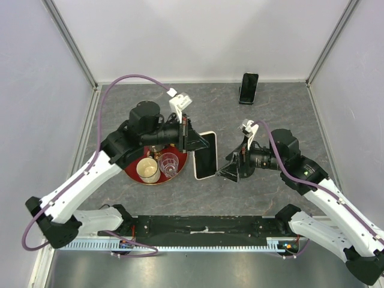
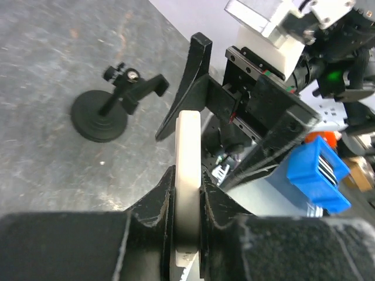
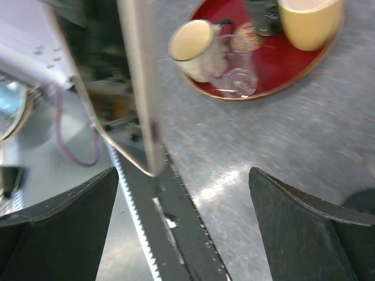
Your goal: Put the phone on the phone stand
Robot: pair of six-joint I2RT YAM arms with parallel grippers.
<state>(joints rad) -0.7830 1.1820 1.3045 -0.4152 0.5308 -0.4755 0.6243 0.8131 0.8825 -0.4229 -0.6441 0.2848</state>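
Note:
The phone [image 1: 205, 155], with a black screen and a pale cream rim, is held on edge above the table in the middle. My left gripper [image 1: 197, 143] is shut on it. In the left wrist view the cream edge of the phone [image 2: 188, 137] is clamped in that gripper [image 2: 188, 178]. The phone stand [image 2: 108, 108], black with a round disc base, stands on the table beyond, left of my right gripper's finger [image 2: 196, 64]. My right gripper [image 1: 231, 168] is open and empty just right of the phone. In the right wrist view this gripper [image 3: 183, 171] is spread wide, with the phone [image 3: 94, 64] at upper left.
A red tray [image 1: 135, 176] left of the phone holds a cream mug [image 1: 147, 170] and a clear glass [image 1: 170, 163]. A smaller all-black slab [image 1: 248, 88] leans at the back wall. A black rail [image 1: 204, 225] runs along the near edge. Walls enclose the table.

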